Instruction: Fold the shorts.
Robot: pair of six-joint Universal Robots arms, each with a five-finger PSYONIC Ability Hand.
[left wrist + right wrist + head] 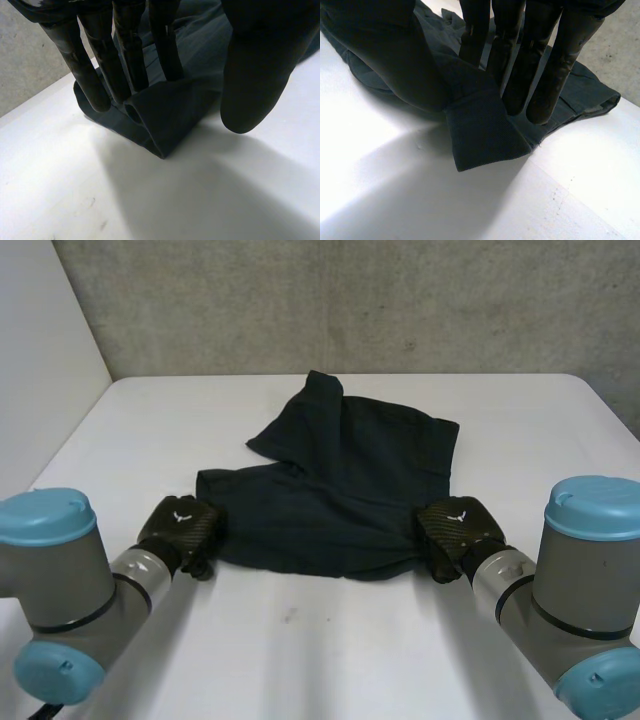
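Dark shorts lie spread on the white table, with one part folded over at the far side. My left hand is at their near left corner. In the left wrist view that corner stands up against the straight fingers, and the thumb hangs apart from the cloth. My right hand is at the near right corner. In the right wrist view its thumb presses that corner against the fingers, pinching it.
A grey wall runs behind the table's far edge. Bare white table lies all around the shorts, widest on the near side between my two arms.
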